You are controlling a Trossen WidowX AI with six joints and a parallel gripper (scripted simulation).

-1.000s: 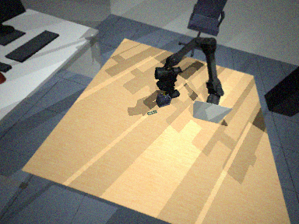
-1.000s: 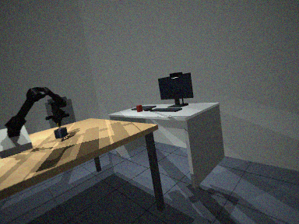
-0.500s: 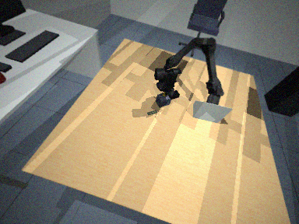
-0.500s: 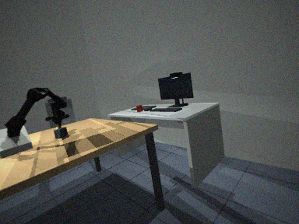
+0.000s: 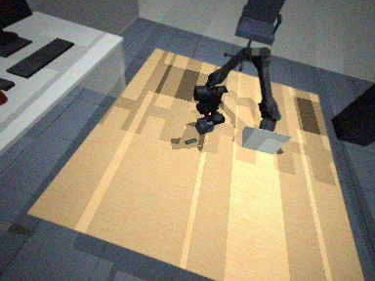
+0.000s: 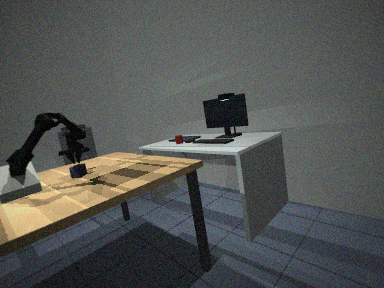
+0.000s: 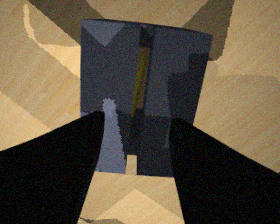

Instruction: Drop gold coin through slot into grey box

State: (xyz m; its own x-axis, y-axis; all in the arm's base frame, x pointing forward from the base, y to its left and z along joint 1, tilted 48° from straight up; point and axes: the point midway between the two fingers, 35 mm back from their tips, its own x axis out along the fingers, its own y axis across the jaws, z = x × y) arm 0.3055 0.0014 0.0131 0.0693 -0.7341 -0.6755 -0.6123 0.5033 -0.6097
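The grey box (image 7: 103,66) (image 5: 205,124) (image 6: 77,170) stands on the wooden table, directly under my gripper. The gold coin (image 7: 141,78) shows edge-on in the wrist view as a thin gold strip along the narrow slot in the lid. My gripper (image 7: 138,123) (image 5: 211,115) (image 6: 76,158) hangs just above the lid. Its fingers stand apart on either side of the slot line, and neither touches the coin. The dark-green holder (image 5: 190,140) lies on the table a little in front and to the left of the box, with nothing in it.
A pale wedge-shaped block (image 5: 266,140) (image 6: 17,184) sits by the arm's base. A chair (image 5: 264,11) stands behind the table. A white desk (image 6: 235,147) with a monitor, keyboard and a red object stands to the side.
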